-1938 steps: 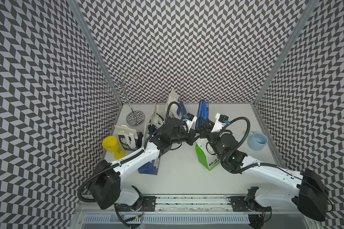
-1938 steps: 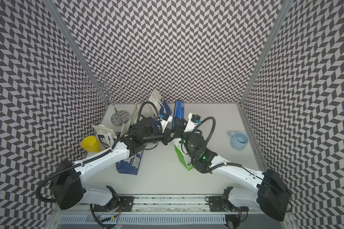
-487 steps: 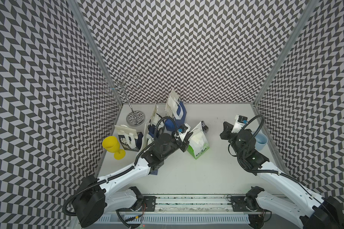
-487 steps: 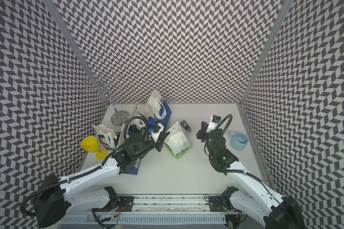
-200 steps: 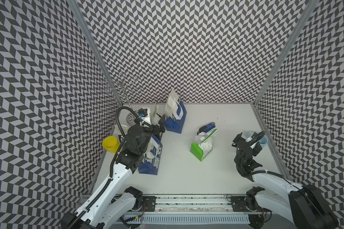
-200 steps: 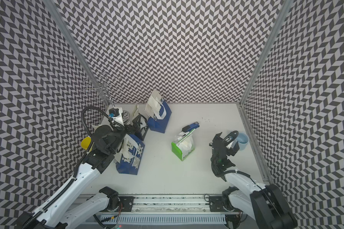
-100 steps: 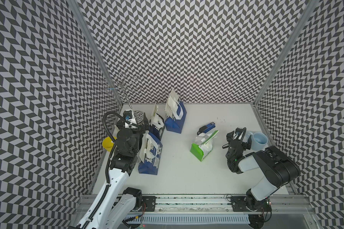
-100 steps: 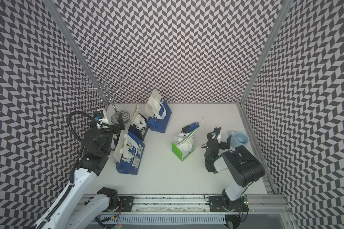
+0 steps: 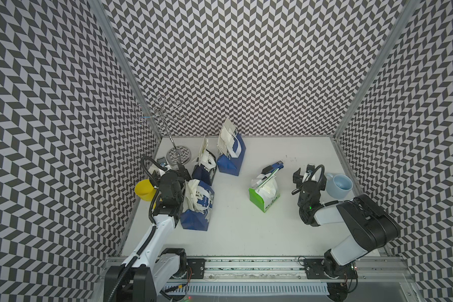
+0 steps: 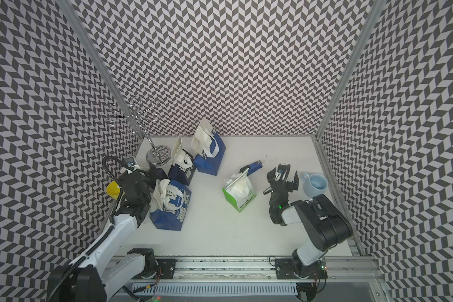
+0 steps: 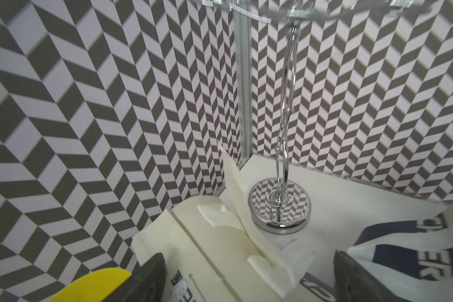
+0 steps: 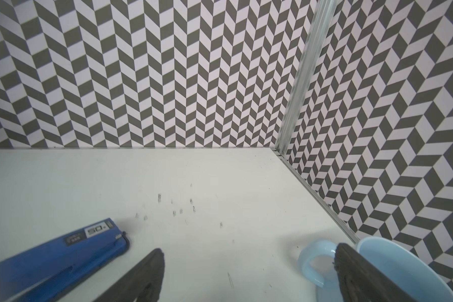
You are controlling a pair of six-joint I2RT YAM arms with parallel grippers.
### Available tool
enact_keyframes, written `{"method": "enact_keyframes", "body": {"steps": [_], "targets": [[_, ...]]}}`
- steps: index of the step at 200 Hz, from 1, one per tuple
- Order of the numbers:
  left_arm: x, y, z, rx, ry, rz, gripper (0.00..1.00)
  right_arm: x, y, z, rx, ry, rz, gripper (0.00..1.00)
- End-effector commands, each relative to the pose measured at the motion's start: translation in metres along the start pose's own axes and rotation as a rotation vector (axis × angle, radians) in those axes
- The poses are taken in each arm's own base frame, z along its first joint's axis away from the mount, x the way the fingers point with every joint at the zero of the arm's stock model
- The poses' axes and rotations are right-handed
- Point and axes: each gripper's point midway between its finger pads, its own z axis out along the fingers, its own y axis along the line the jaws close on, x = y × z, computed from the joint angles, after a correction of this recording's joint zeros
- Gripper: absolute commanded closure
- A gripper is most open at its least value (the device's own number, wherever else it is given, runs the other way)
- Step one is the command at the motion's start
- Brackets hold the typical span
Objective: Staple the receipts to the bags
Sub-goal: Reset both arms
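Ample bare table (image 9: 246, 235) beside green bag (image 9: 262, 200)

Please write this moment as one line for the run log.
left gripper: open, empty, by blue bag; right gripper: open, empty, between stapler and mug; stapler: on table beside green bag

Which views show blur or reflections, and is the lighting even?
Left wrist view: the chrome stand's base mirrors the chevron wall, and the yellow cup at the frame edge is soft. Right wrist view: the blue stapler is slightly blurred. Both top views: even light, only faint shadow beside the green bag.
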Motion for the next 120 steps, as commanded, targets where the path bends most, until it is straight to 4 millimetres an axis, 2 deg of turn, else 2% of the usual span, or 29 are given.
{"method": "enact_keyframes", "body": {"steps": [1, 7, 12, 27, 44, 57, 66, 70, 87, 103, 120], "targets": [[0.035, -0.01, 0.019, 0.041, 0.058, 0.004, 0.0, -0.034, -0.03, -0.012, 0.05, -0.164, 0.164, 0.01], [0.043, -0.011, 0.026, 0.053, 0.064, 0.002, 0.0, -0.038, -0.034, -0.013, 0.045, -0.184, 0.194, 0.01], [0.049, -0.012, 0.031, 0.063, 0.065, -0.002, 0.0, -0.029, -0.039, -0.019, 0.038, -0.172, 0.188, 0.01], [0.064, -0.02, 0.04, 0.128, 0.045, 0.003, 0.0, -0.028, -0.042, -0.02, 0.027, -0.179, 0.206, 0.01], [0.068, -0.03, 0.042, 0.189, -0.017, 0.02, 0.0, -0.027, -0.04, -0.016, -0.015, -0.17, 0.218, 0.01], [0.071, -0.044, 0.047, 0.251, 0.02, 0.061, 0.01, -0.025, -0.039, -0.013, -0.081, -0.162, 0.242, 0.01], [0.073, -0.053, 0.044, 0.306, 0.018, 0.085, 0.01, -0.021, -0.037, -0.011, -0.142, -0.153, 0.26, 0.01], [0.072, -0.055, 0.042, 0.326, 0.016, 0.089, 0.01, -0.012, -0.035, -0.009, -0.17, -0.12, 0.264, 0.01], [0.068, -0.056, 0.031, 0.354, -0.021, 0.088, 0.01, -0.015, -0.029, 0.0, -0.209, -0.139, 0.258, 0.01], [0.068, -0.061, 0.026, 0.393, -0.03, 0.09, 0.01, -0.01, -0.025, 0.006, -0.213, -0.089, 0.248, 0.01], [0.062, -0.087, 0.015, 0.553, -0.067, 0.052, 0.01, -0.01, -0.025, 0.008, -0.213, -0.087, 0.253, 0.01]]}}
